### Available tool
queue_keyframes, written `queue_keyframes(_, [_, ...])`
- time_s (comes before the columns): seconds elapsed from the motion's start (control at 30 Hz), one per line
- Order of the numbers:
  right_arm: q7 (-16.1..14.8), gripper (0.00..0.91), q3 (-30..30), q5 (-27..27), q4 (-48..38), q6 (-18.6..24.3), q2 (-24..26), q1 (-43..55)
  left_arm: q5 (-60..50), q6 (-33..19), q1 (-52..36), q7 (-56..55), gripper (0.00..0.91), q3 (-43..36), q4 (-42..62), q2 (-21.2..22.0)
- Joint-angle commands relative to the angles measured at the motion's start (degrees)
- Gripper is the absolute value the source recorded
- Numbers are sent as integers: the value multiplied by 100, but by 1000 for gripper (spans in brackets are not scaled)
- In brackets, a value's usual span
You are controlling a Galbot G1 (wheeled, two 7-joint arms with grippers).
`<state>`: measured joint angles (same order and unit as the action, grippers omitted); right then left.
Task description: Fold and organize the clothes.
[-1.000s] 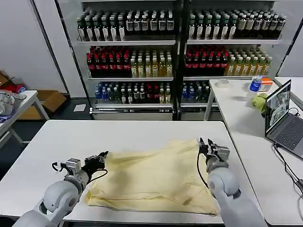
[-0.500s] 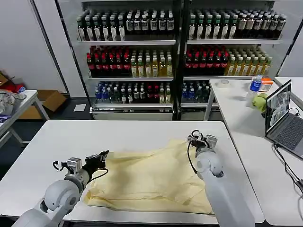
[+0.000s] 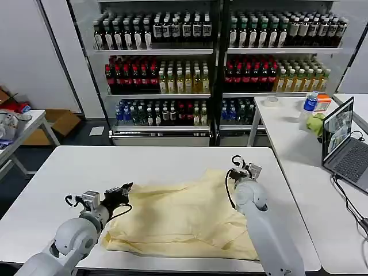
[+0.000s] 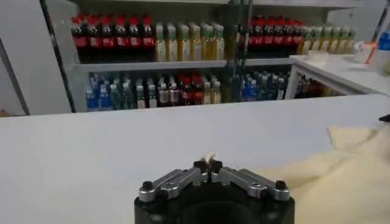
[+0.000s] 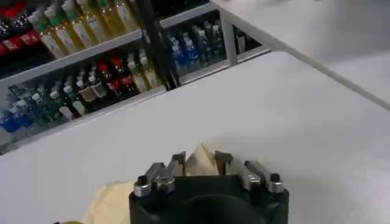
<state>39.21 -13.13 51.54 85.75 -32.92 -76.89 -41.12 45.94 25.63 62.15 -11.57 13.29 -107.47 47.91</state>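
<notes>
The white table (image 3: 69,172) in front of me is my landmark. The pale cream-yellow shirt (image 3: 184,218) lies spread and wrinkled on the half of the table nearest me, reaching from my left arm across to my right.

My right gripper (image 3: 240,168) sits at the shirt's far right corner, toward the table's back edge, its fingers closed on a raised tip of cloth. My left gripper (image 3: 121,193) is at the shirt's left edge, nearer the table's front, its fingers pressed together on a tiny peak of fabric (image 4: 209,159).

I judge the shirt light, thin and limp: it will sag and crease, so I should take it by corners and hems, lifting both ends evenly.
</notes>
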Motion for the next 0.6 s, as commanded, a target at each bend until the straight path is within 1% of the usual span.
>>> queue_keyframes(0.03, [-41, 0, 14, 79, 81, -4, -4, 38, 0, -3, 6, 1, 20, 7, -5, 4])
queue_keyframes(0.17, [-267, 0, 55, -440, 308, 169, 101, -67, 0, -16, 10, 2, 20, 23, 8, 15])
queue_keyframes(0.2, [-393, 0, 59, -656, 472, 246, 152, -170, 0, -19, 12, 2, 20, 29, 11, 21])
queue_keyframes(0.23, [-411, 0, 58, -672, 472, 280, 177, -196, 0, -22, 13, 4, 20, 38, 17, 25])
queue_keyframes(0.27, [-515, 0, 50, -774, 620, 349, 231, -288, 4, -24, 22, 7, 20, 49, 19, 29])
queue_keyframes(0.37, [-685, 0, -8, -921, 915, 491, 323, -463, 26, -28, 46, 11, 20, 87, 24, 24])
queue_keyframes(0.4, [-827, 0, -43, -1045, 1094, 609, 405, -594, 37, -30, 56, 12, 20, 104, 19, 15])
queue_keyframes(0.5, [-1088, 0, -116, -1197, 1455, 777, 548, -874, 54, -35, 92, 9, 20, 158, -3, 3])
queue_keyframes(0.6, [-1232, 0, -224, -1270, 1805, 881, 650, -1167, 84, -37, 139, 13, 20, 228, -30, -5])
